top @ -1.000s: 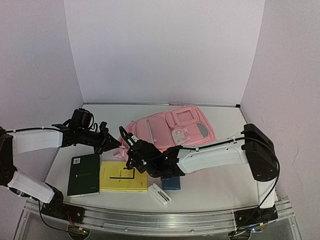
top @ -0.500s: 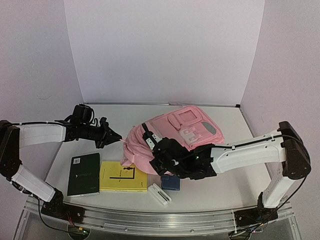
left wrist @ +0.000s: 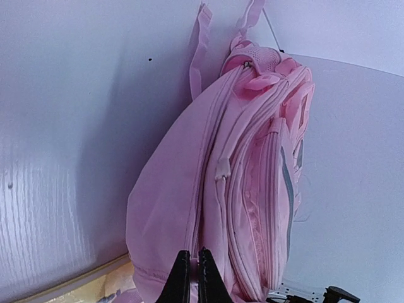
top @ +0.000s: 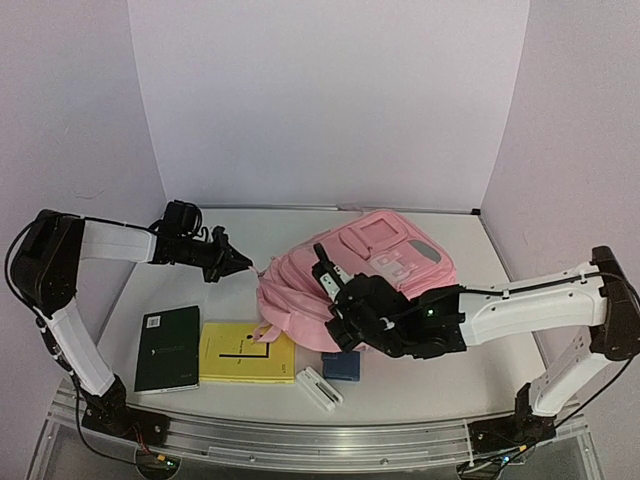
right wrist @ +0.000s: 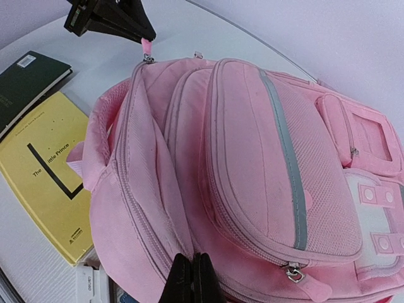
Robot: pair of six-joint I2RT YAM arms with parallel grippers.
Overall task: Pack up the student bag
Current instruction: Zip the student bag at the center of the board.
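We've got the student bag (top: 385, 265) bunched up mid-surface (top: 430, 370), just behind the yellow book (top: 245, 352). Left tool (left wrist: 192, 278) is clamped on its zipper pull (right wrist: 146, 45), and right tool (right wrist: 193, 278) is pinched shut on the fabric.

Over the last second the bag (top: 400, 255) has shifted right and toward the back. It lay flat before and now rises in a bunched hump. My left tool (top: 240, 264), on the zip pull (right wrist: 146, 47), has moved back, and its arm now stands higher. My right tool (top: 338, 322), on the bag's near side, has moved right with the bag. Its elbow has swung far out to the right.
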